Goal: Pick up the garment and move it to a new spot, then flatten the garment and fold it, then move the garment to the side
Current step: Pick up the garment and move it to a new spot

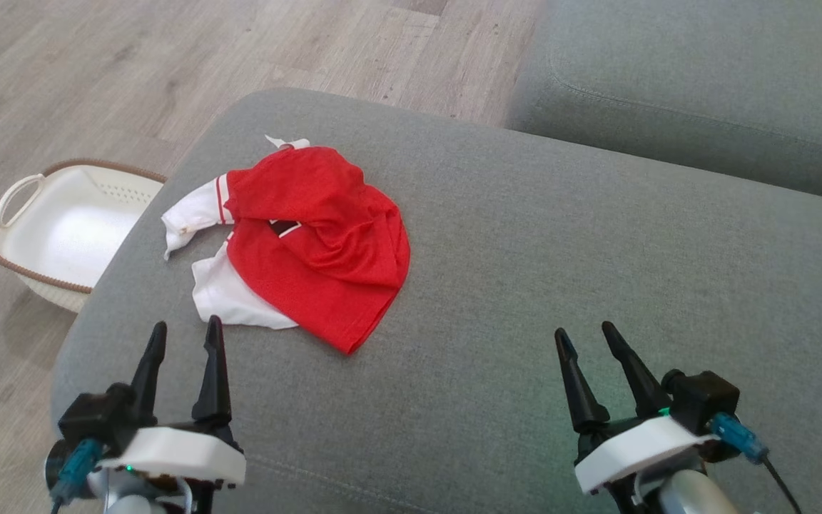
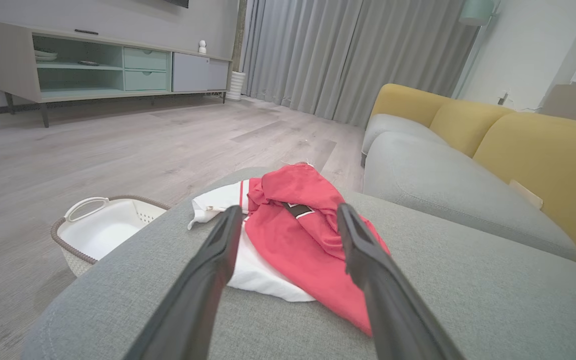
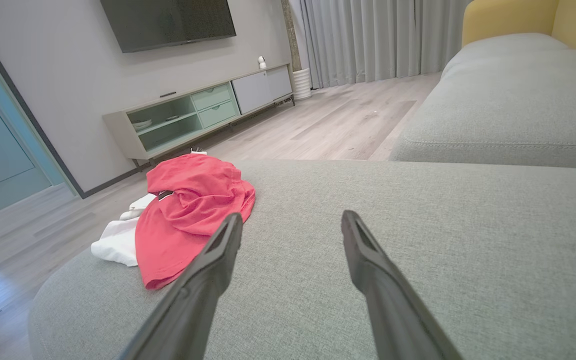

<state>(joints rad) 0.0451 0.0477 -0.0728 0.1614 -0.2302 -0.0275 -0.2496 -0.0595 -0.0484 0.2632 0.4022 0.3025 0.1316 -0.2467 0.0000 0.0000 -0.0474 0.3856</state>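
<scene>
Red mesh with white sleeves: a sports jersey (image 1: 311,243) lies crumpled in a loose heap on a grey fabric sofa seat (image 1: 525,285), towards the seat's far left part. One white sleeve trails out towards the left edge, and the red body is bunched and folded over on itself. It looks dropped rather than laid out, so the pick-up, the first step of the task, is judged not yet begun.

Beside the seat, on the pale wood floor (image 1: 97,71) at the left, stands a white laundry basket (image 1: 26,250) with a brown woven rim.

Both arms wait over the near edge of the seat, fingers pointing away from the robot. The left gripper (image 1: 186,323) has its two dark fingers spread apart and carries nothing. The right gripper (image 1: 584,328) is likewise spread wide and bare. This reads as a ready pose, with jaws opened in advance so either can close on cloth.

The jersey sits just ahead of the left gripper and slightly to its right; the nearest white sleeve is close beyond the fingertips without touching them. From the left wrist camera the jersey appears framed between the two fingers. The right gripper is well apart from it, with the jersey ahead and off to its left across bare grey fabric.
</scene>
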